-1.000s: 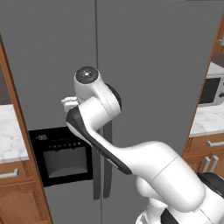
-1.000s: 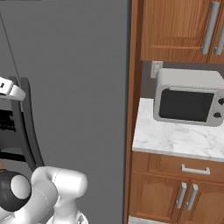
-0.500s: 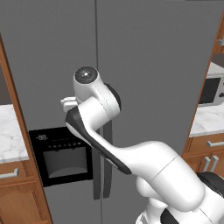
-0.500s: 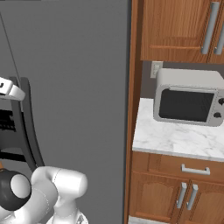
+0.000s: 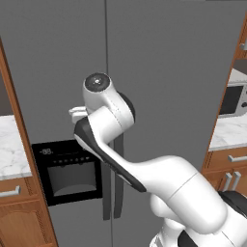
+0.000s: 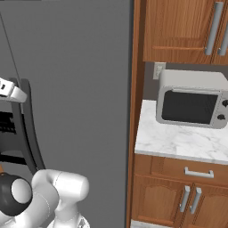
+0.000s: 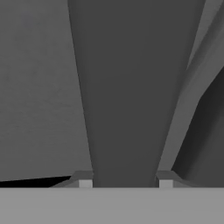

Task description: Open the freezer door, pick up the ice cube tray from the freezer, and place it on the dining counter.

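Room: kitchen corner, grey side-by-side fridge boxed in by wood cabinets, marble counter with a microwave off to the right.

Door: freezer door is the left one with the black dispenser, and it looks fully shut, no gap at the seam.

Handle: long dark curved bar running vertically right by the centre seam, lower end poking out below the arm.

Key relation: in the hand view the handle sits dead centre between the two finger tips and runs straight away from them, so the fingers straddle it across its long axis. Pull direction should be out and away from the door, hinge on the far left I'd guess.

Gripper: gripper is partway closed with both tips right at the handle's edges. Looks like it's clamped on, or about to be; can't swear to contact from here.

Tray: presumably inside the freezer behind that shut door, so nothing to say about its looks yet.

Progress: very start, door step not done.
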